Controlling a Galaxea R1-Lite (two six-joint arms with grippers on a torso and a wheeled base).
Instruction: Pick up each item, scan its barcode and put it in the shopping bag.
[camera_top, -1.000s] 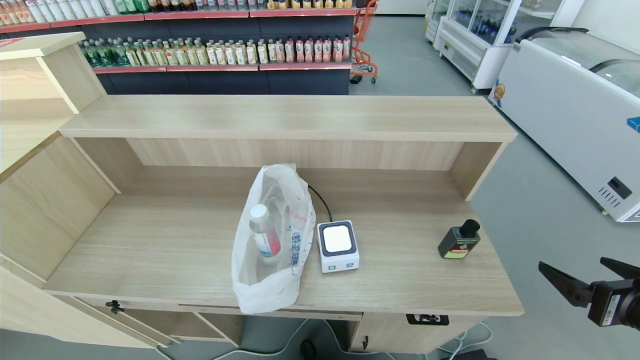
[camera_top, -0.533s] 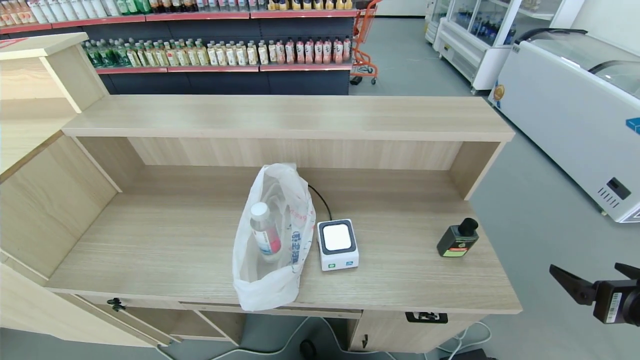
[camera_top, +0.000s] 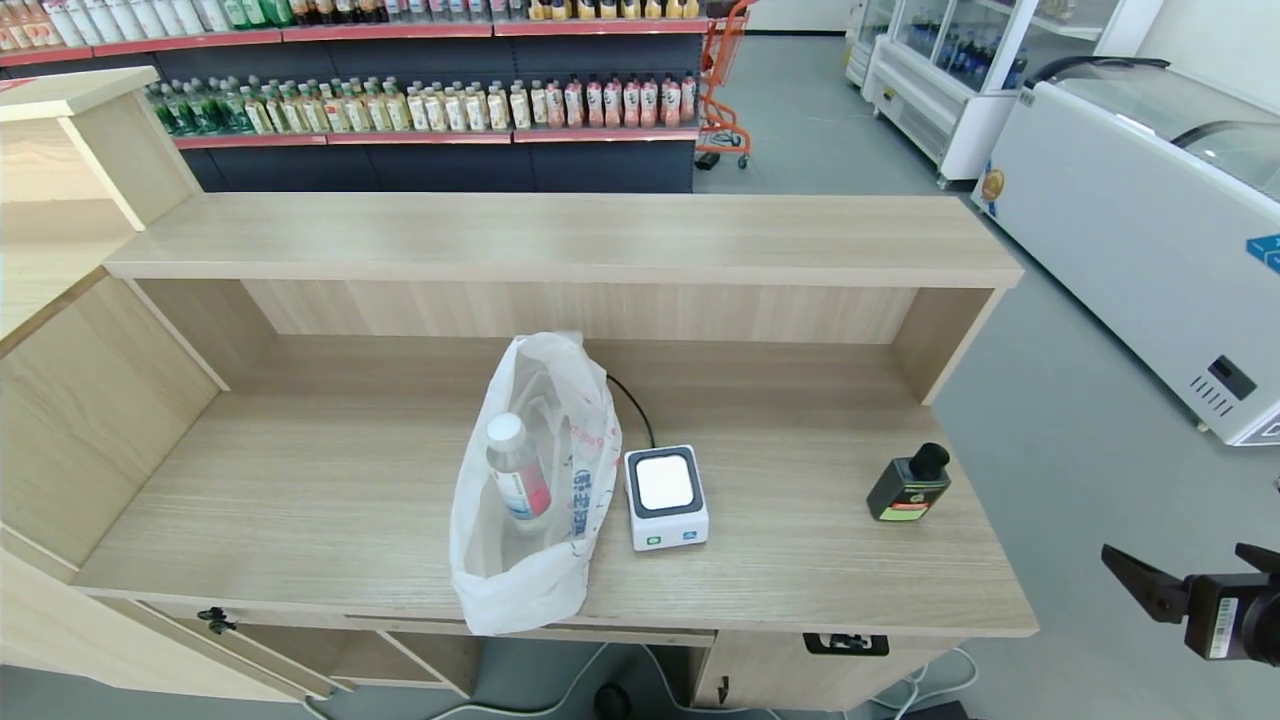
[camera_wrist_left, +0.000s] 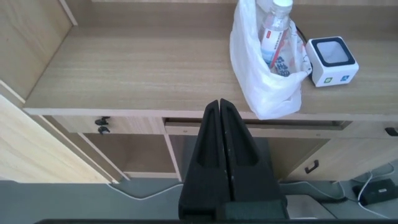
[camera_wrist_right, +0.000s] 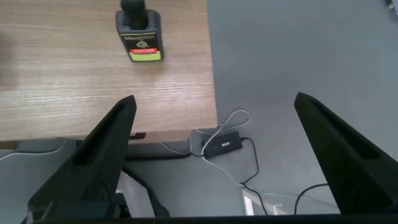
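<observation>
Here, at a shop checkout table (camera_top: 300, 500), one item remains to be rung up. A clear drinks bottle (camera_top: 515, 478) with a white cap already stands inside the white shopping bag (camera_top: 530, 560), which sits open near the middle of the table, just beside the small white scanner (camera_top: 665, 497). The last item, a dark bottle with a black cap (camera_top: 908, 485), stands upright well apart from them, near the table's right end. The right tool (camera_top: 1172, 553) hangs off the table's right edge on the near side of that bottle, its fingers spread wide and holding nothing. The left tool (camera_wrist_left: 219, 106) sits out past the front edge, above table height, fingers pressed together and empty. The step in hand looks to be the approach to the dark bottle. The next move calls for carrying the open right tool forward over the table edge, closing it around the bottle's body, then turning the label toward the scanner's window.
</observation>
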